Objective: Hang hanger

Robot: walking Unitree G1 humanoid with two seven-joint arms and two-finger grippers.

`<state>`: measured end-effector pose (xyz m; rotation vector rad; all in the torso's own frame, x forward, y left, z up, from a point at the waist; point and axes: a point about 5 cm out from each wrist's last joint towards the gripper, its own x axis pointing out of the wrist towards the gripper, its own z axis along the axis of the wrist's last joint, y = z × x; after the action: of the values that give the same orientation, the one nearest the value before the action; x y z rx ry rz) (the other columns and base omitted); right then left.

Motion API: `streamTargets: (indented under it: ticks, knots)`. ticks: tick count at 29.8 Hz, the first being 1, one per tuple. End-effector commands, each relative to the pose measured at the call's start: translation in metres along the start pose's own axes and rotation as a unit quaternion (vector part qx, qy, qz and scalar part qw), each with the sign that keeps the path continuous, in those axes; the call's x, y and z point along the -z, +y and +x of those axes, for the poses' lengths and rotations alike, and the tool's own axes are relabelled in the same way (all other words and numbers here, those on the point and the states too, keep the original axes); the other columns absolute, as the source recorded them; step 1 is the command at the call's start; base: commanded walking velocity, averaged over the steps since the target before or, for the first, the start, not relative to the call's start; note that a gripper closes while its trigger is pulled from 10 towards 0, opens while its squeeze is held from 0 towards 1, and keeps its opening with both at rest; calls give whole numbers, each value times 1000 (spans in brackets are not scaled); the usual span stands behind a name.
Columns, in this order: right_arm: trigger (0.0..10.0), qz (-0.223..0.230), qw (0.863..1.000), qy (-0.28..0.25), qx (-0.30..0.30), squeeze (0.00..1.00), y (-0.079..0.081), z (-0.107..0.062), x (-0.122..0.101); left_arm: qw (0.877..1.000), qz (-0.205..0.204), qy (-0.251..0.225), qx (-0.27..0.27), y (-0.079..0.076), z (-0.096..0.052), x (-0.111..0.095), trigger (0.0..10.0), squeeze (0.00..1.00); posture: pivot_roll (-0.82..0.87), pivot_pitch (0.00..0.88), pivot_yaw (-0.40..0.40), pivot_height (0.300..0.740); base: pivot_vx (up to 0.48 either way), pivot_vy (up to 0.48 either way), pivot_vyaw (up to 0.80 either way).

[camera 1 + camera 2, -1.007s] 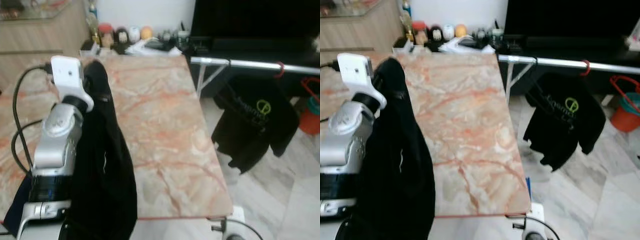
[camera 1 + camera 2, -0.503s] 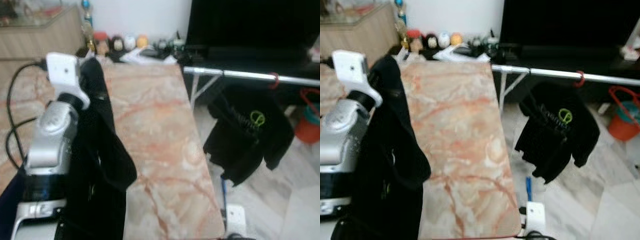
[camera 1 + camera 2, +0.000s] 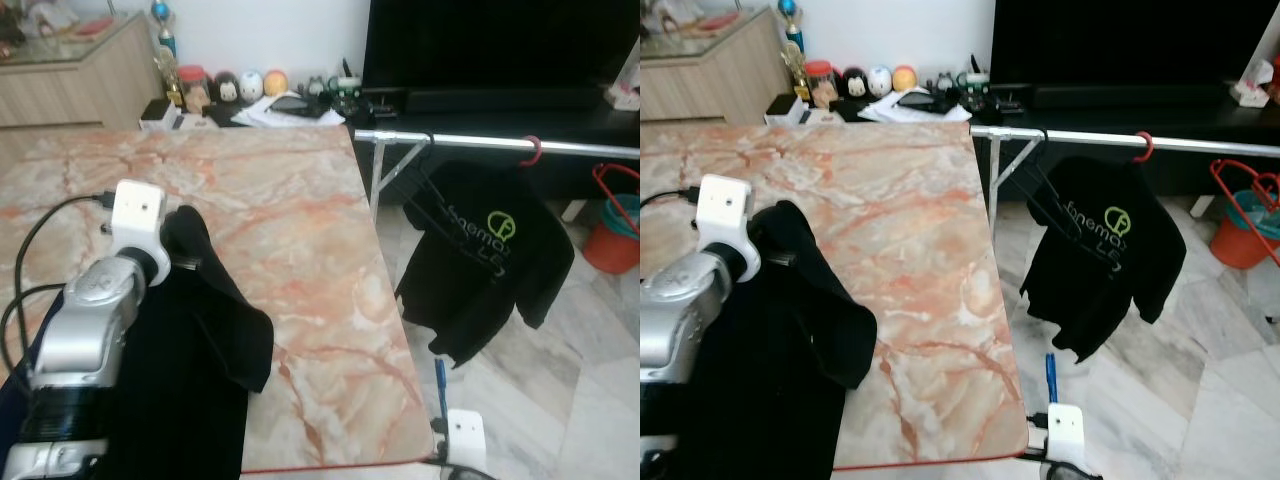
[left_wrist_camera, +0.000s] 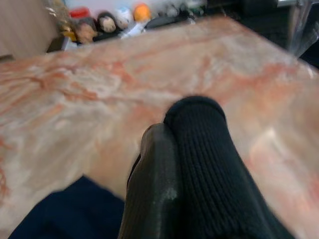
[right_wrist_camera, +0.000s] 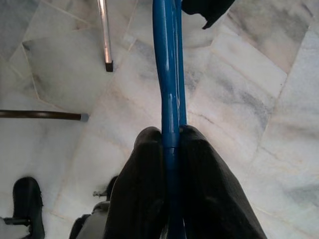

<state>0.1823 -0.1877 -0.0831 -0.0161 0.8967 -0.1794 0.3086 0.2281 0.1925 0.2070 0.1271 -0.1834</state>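
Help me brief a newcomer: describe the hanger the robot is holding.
Past the marble table's right edge, low over the tiled floor, the right gripper is shut on a thin hanger. It is blue; the one on the rail is red.

Left gripper (image 4: 172,149) sits high over the marble table (image 4: 99,89), its fingers (image 4: 154,174) pressed together against a black knit cloth (image 4: 209,164) that covers one side. Dark blue fabric (image 4: 55,214) lies on the table below the gripper. Small jars and round figures (image 4: 99,22), blurred, line the table's far edge.
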Motion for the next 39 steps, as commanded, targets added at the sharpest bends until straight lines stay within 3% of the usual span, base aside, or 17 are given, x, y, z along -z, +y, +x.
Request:
streamTargets:
  ticks: [1, 3, 4, 5, 6, 7, 13, 15, 25, 33, 39]
  knots:
    - [10000, 3, 1000, -1, -1, 0, 0, 0, -1, 998, 15, 29, 45, -8, -13, 4, 10000, 0, 115, 0, -8, 740, 0, 0, 0]
    - [10000, 3, 1000, 0, -1, 0, 0, 0, -1, 997, 20, 40, 56, -11, -18, 7, 10000, 0, 118, 0, -9, 740, 0, 0, 0]
    - [10000, 3, 1000, 0, -1, 0, -1, 0, -1, 997, 24, 44, 64, -13, -21, 8, 10000, 180, 118, 0, -9, 740, 0, 0, 0]
    - [10000, 2, 1000, 0, -2, 0, -1, 0, -1, 995, 30, 53, 84, -18, -25, 11, 10000, 620, 118, 0, -9, 740, 0, 0, 0]
    - [10000, 2, 1000, 0, -2, 0, -1, 0, -1, 995, 30, 53, 84, -18, -25, 11, 10000, 620, 118, 0, -9, 740, 0, 0, 0]
    - [10000, 2, 1000, 0, -2, 0, 0, 0, -1, 995, 24, 54, 83, -19, -26, 12, 10000, 1000, 118, 0, -9, 740, 0, 0, 0]
    - [10000, 2, 1000, -1, -2, 0, 0, 0, -2, 989, 45, 69, 125, -28, -31, 14, 10000, 1000, 112, 0, -7, 740, 0, 0, 0]
    - [10000, 2, 1000, -1, -2, 0, 0, 1, -2, 982, 64, 72, 163, -31, -37, 14, 10000, 1000, 112, 0, -7, 740, 0, 0, 0]
    - [10000, 0, 1000, 1, -3, 0, 0, 1, -2, 963, 110, 103, 225, -21, -61, 22, 10000, 1000, 118, 0, -10, 740, 0, 0, 0]
    - [10000, -2, 1000, 0, -3, 0, -1, 1, -2, 955, 115, 117, 247, -20, -68, 31, 10000, 1000, 117, 0, -16, 740, 0, 0, 0]
    - [10000, -2, 1000, 0, -3, 0, -2, 1, -3, 936, 100, 108, 321, -31, -84, 32, 10000, 1000, 118, 0, -19, 740, 0, 0, 0]
